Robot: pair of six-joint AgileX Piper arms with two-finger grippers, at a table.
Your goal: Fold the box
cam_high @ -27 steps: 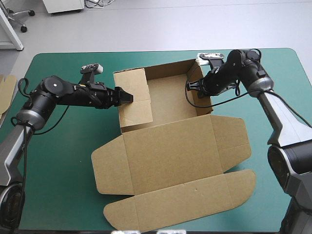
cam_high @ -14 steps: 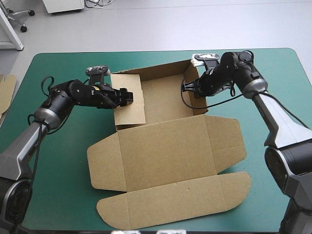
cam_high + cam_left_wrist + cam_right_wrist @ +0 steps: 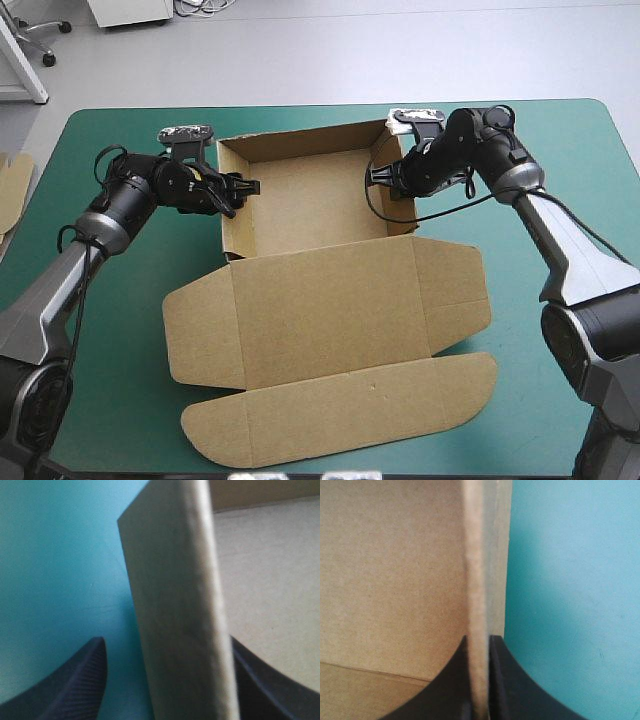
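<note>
Overhead, box: brown, an open tray at the far middle of the table, with all four walls raised and its floor bare.
Lid: flat on the cover, joined to the tray's near wall and reaching toward the table's near edge, with a flap at each side.
Tuck flap: long with rounded ends, flat along the lid's near side, close to the table's near edge.
Left gripper: at the tray's left wall, its arm coming in low from the table's left side.
Left jaws: wide apart and astride the left wall. In the wrist view the outer finger lies over the cover outside the tray. The other shows inside the tray, partly hidden behind the board. Neither is seen pressing the wall.
Left wall: upright, seen edge-on between the two fingers.
Right gripper: at the tray's right wall, about midway along it.
Right jaws: nearly closed, pinching the wall, with one black finger inside the tray and one outside.
Right wall: upright, its pale cut edge running straight ahead from the pinch.
Cover: teal-green, showing on every side of the box.
Spare board: a brown edge at the table's left edge, well apart from the box.
</note>
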